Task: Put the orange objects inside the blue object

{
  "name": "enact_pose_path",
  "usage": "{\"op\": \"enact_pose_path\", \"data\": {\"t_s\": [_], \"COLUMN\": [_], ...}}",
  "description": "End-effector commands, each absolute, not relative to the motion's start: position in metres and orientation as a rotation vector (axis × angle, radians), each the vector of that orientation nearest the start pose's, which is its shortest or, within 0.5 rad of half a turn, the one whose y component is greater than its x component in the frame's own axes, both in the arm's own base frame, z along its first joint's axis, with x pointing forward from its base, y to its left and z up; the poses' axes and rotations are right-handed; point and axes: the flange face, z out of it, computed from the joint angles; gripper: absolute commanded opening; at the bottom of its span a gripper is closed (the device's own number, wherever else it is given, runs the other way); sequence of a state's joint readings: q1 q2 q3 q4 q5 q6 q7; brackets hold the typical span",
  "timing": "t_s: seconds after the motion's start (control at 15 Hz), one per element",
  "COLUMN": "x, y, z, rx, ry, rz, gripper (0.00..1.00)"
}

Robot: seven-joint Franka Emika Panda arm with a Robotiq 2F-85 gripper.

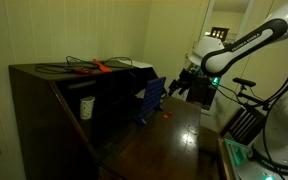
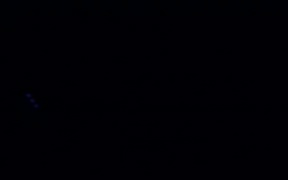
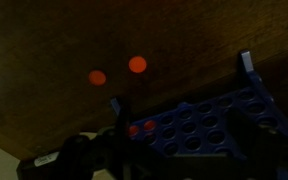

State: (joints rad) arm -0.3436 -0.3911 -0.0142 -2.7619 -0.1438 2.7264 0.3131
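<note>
4 orange pieces counted in wrist view. 2 round ones lie on bare wood, close together, just beside the blue game board. 2 more orange-red spots show through its holes at one corner; in or under it, can't tell. 1 game board, on the dark table, tipped up on edge in an exterior view. In wrist view its long axis runs lower left to upper right, hole grid facing the camera. Gripper just beside it, fingers spread wide, holding nothing. 1 white cup, well apart.
</note>
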Motion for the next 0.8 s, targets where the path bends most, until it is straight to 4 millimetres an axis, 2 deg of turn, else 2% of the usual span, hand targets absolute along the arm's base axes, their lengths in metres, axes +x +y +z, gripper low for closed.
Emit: {"op": "enact_pose_path", "data": {"t_s": [0.0, 0.13, 0.53, 0.73], "x": [0.379, 0.38, 0.385, 0.388], "y": [-0.136, -0.138, -0.162, -0.173], "z": [0.369, 0.363, 0.31, 0.283], "rx": [-3.055, -3.105, -3.153, -3.145], "ry": [0.86, 0.855, 0.718, 0.65], "rz": [-0.567, -0.582, -0.534, -0.575], "gripper": [1.0, 1.0, 1.0, 1.0]}}
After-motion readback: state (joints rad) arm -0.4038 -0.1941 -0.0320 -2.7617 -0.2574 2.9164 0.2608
